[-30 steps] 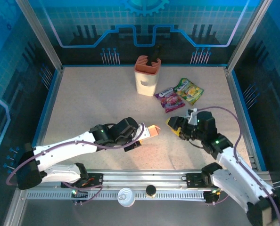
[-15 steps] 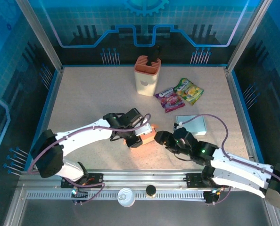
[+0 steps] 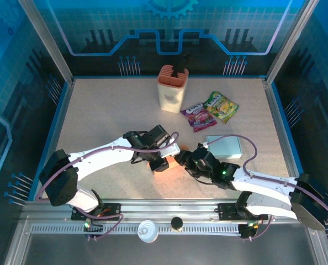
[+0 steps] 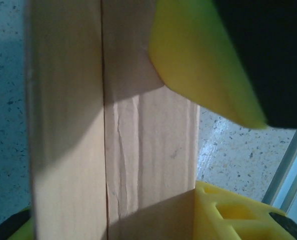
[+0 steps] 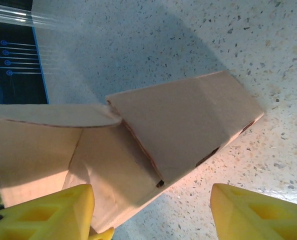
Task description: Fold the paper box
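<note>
The paper box is held above the counter toward its near edge, midway between left and right, with the left jaws clamped on its cardboard wall and the right jaws open just right of it, yellow fingertips spread before a flap.

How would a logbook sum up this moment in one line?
left gripper: shut on paper box | right gripper: open, facing the box | fold: unfinished
</note>
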### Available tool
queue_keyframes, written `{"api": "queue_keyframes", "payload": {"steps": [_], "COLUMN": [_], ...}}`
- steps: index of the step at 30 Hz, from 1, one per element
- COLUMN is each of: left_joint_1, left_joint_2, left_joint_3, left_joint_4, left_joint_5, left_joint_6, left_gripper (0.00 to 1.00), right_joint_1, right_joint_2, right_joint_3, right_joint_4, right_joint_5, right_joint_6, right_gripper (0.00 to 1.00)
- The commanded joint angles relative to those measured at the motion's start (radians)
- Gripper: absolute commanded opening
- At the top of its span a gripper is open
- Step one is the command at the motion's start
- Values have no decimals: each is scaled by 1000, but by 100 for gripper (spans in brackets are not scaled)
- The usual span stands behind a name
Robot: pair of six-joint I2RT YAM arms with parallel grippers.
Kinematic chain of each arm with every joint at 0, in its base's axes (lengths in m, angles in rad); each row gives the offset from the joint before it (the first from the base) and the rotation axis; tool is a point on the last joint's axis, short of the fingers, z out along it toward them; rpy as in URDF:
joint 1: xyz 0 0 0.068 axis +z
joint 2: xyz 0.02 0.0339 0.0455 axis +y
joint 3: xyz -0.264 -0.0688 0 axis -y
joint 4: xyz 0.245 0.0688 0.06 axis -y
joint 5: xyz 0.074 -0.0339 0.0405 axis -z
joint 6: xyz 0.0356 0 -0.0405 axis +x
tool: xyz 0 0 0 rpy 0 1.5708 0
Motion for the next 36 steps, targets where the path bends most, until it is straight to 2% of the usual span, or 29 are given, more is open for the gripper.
{"api": "queue_keyframes", "payload": {"steps": [1,4,13,17,29,36], "left_joint_1": [7,6,0,-1,-15,-18], "left_joint_2": [-18,-30,-78,-114,-95,-76], "left_joint_3": [-13,-29,-76,-104,-108,-113], "left_joint_4": [39,59,122,158,162,165], "left_joint_5": [-15,-27,-70,-72,-62,-87], "left_joint_6": [28,42,83,100,112,123], "left_gripper": [42,43,46,54,54,51], "right_joint_1": [-9,-12,-15,-14,-18,-48], "right_joint_2": [44,66,97,93,86,2], "right_joint_3": [23,10,49,53,64,88], "right_joint_4": [16,7,-107,-131,-132,-191], "right_joint_5": [-4,-4,-5,-4,-4,-23], "right_joint_6": [47,74,92,98,92,-41], "right_gripper": [54,45,39,36,33,39]}}
